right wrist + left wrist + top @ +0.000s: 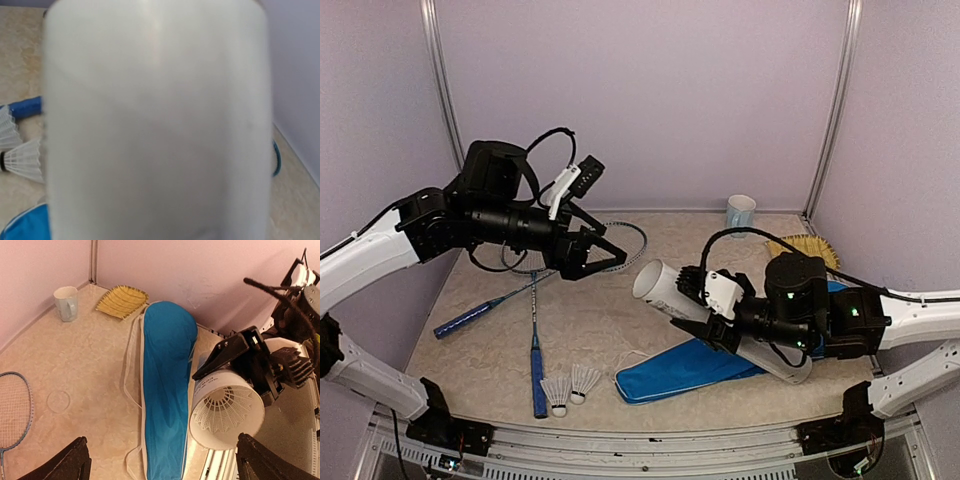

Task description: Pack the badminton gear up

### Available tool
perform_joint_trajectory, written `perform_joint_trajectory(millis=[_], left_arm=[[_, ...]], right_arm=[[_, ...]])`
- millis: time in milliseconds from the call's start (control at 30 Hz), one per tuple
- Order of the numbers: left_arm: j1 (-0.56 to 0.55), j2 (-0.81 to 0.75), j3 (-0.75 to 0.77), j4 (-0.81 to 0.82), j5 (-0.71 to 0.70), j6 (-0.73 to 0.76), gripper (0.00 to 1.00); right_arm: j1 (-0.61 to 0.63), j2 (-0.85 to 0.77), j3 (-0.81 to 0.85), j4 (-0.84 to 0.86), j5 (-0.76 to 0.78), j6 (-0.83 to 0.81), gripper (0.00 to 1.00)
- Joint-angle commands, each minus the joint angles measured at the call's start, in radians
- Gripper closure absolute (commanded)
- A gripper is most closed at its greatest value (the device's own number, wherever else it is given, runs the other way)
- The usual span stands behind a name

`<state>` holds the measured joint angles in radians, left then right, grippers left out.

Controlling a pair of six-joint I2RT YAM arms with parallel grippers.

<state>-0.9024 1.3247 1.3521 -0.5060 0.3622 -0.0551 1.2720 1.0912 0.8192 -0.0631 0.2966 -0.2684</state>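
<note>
right gripper [706,310]: clamping the long white tube [657,283]
inside tube: 1 white feather shuttlecock [225,408]
left gripper [603,254]: spread wide, empty

Marbled beige table [600,320], with the flat blue cover [670,372] as reference. Two shuttlecocks [557,392] stand side by side just beside the cover's narrow end, and two crossed rackets [537,370] lie beyond them, farther from the cover. The straw-coloured woven tray lies just off the cover's wide end, the mug [66,303] beyond the tray.
</note>
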Motion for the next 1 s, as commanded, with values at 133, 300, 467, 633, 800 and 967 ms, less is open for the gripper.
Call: perform_joint_trajectory(millis=[133,300,467,633,800,967], left_arm=[[0.156,-0.075,-0.175,-0.113,0.015,-0.037,0.04],[0.154,-0.010,-0.319,-0.190,-0.089,-0.074,0.11],[0.101,0.068,-0.344,-0.246,-0.204,-0.109,0.16],[0.036,0.174,-0.332,-0.253,-0.223,-0.100,0.17],[-0.001,0.262,-0.311,-0.246,-0.201,-0.066,0.23],[-0.012,0.296,-0.313,-0.239,-0.168,-0.055,0.38]], right_arm=[[-0.021,-0.042,-0.034,0.003,0.008,0.081,0.70],[-0.022,-0.047,-0.049,-0.007,-0.022,0.108,0.70],[-0.022,-0.063,-0.067,0.007,-0.039,0.125,0.70],[-0.022,-0.071,-0.077,0.014,-0.049,0.130,0.70],[-0.022,-0.081,-0.086,0.016,-0.055,0.133,0.70],[-0.022,-0.093,-0.092,0.015,-0.054,0.135,0.70]])
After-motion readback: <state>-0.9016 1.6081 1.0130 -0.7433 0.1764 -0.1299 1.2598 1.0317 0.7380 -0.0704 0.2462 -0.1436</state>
